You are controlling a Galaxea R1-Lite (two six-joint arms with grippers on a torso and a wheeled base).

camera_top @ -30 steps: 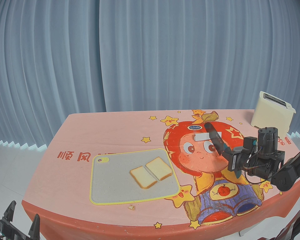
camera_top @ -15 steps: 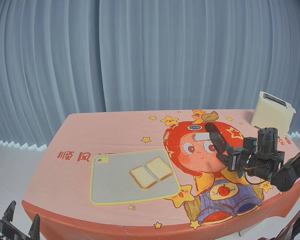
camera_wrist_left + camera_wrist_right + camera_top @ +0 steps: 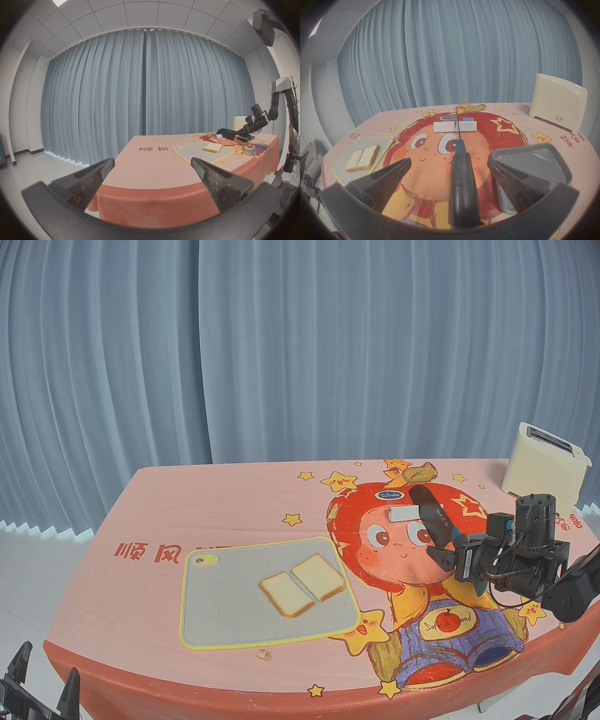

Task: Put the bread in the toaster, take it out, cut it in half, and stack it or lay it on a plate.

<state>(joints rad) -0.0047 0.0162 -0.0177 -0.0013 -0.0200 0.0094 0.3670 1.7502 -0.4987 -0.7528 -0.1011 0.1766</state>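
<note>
Two bread halves (image 3: 303, 585) lie side by side on the grey cutting board (image 3: 219, 602), also seen as bread halves (image 3: 362, 157) from the right wrist. My right gripper (image 3: 445, 552) hovers over the table's right part, open, its fingers either side of the dark handle of a knife (image 3: 432, 518) without touching it. The knife (image 3: 460, 175) has its blade set in a white knife rest (image 3: 454, 126). A cream toaster (image 3: 544, 468) stands at the far right corner. My left gripper (image 3: 152, 162) hangs open and holds nothing, off the table's front left corner, as the left gripper (image 3: 44, 677) shows.
A grey tray (image 3: 531, 162) sits on the table just beside my right gripper, toward the toaster (image 3: 557, 101). A small crumb (image 3: 263, 654) lies by the board's front edge. Blue curtains close off the back.
My right gripper's fingers have spread apart from the knife handle, letting it go. The knife has settled slightly on its rest. The bread and the left arm have not moved.
</note>
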